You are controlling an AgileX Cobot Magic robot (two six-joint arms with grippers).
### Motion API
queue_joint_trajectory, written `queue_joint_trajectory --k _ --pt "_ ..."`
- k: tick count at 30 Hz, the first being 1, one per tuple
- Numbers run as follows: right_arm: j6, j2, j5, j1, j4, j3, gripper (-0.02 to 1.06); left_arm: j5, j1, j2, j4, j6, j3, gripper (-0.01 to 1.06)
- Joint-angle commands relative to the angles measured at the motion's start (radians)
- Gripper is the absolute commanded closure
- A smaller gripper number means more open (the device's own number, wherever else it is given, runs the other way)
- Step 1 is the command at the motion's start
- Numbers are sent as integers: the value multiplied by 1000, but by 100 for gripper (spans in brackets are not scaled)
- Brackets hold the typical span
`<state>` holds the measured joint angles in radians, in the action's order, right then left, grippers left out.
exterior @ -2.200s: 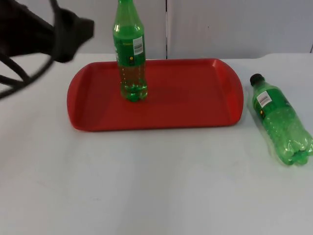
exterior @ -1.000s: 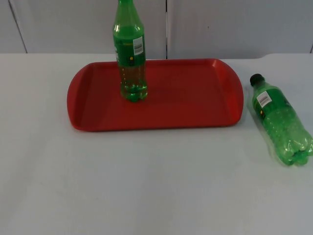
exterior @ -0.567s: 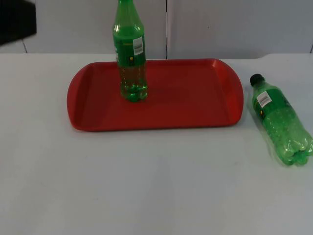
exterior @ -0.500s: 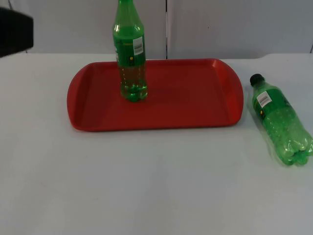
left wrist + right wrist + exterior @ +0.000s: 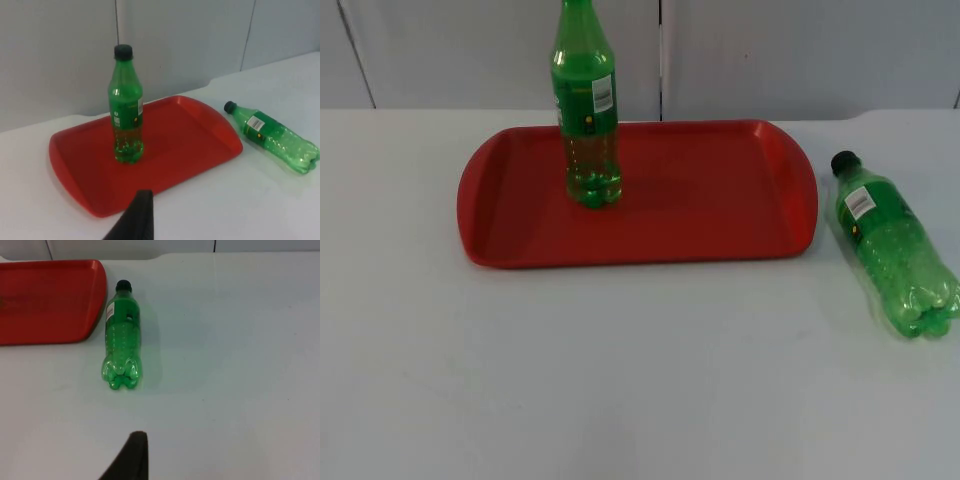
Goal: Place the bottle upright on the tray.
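Bottle (image 5: 586,110) stands upright on your red tray (image 5: 700,200), second bottle (image 5: 892,248) lies at its 3 o'clock on the table (image 5: 620,370); finger states of both grippers can't be told.

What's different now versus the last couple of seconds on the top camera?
The left arm, which hung over the table's far left edge beside the tray, has pulled back out of the top view; it let go of nothing visibly. The standing bottle on the tray and the lying bottle on the table right of it have not moved.
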<state>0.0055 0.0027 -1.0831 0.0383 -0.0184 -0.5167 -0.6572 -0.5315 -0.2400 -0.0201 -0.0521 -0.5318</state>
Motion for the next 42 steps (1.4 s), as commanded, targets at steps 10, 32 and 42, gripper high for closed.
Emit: queue_joint_trajectory --k 10,32,42 --pt "2 -3 5 -6 1 2 6 -253 -6 202 36 4 3 0" --pt "2 -3 5 -6 3 0 6 -418 -6 240 112 4 37 0" --pt "2 -3 5 -6 3 0 6 -418 -6 240 112 4 37 0"
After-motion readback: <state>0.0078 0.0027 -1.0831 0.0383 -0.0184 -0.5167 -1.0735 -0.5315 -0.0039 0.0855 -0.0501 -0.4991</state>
